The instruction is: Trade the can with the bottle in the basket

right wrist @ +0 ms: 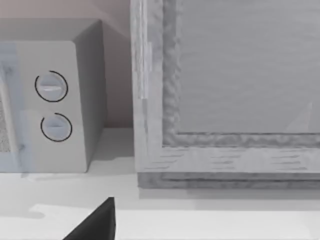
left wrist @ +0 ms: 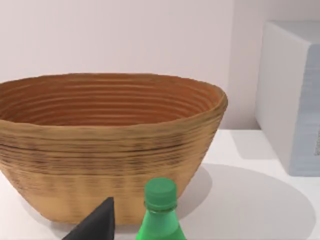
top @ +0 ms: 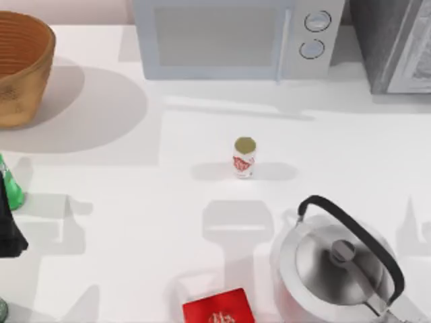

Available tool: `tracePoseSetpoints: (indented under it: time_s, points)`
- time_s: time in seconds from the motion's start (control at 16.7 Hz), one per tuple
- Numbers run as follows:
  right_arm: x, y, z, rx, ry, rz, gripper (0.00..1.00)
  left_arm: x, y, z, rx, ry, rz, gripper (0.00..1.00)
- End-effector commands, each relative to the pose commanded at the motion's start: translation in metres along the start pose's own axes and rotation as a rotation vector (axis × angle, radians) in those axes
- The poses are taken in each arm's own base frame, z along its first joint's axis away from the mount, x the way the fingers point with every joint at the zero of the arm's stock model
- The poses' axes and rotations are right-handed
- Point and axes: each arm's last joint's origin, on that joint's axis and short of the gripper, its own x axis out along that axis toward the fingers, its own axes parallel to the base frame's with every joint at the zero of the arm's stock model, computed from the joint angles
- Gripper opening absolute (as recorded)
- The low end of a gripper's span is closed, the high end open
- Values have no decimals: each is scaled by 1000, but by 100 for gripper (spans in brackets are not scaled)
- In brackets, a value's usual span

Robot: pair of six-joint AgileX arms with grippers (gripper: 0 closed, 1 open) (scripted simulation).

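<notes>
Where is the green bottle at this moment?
The green bottle stands on the table at the top view's left edge, outside the basket, beside the left end effector.

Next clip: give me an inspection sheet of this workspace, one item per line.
Surface: white table, shadows across it.
Job's things: can upright mid-table; bottle upright at the left edge, outside the basket; basket at the far left corner, what shows of its inside bare.
Clutter: kettle near right; red box at the near edge.
Hands: left hand at the left edge beside the bottle; one dark finger of the right hand shows.
Cables: nothing seen.
Surroundings: microwave at the back, grey appliance beside it.
</notes>
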Motion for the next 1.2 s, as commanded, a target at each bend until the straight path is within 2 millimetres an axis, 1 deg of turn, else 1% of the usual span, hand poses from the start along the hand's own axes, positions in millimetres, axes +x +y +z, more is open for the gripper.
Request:
tracePoseSetpoints:
  time_s: [0.36, 0.48, 0.66, 0.9, 1.2]
  points:
    - [0, 0, 0, 0, 0, 0, 100, 4, 1, 4, 6, 3, 4, 100]
    - [0, 0, 0, 0, 0, 0, 100, 10, 3, 5, 13, 24, 6, 100]
    - [0, 0, 0, 0, 0, 0, 100, 24, 7, 2, 23, 89, 1, 100]
    - [0, 0, 0, 0, 0, 0, 100, 48, 14, -10, 27, 206, -13, 100]
    - [0, 0, 0, 0, 0, 0, 100, 73, 27, -35, 16, 334, -21, 100]
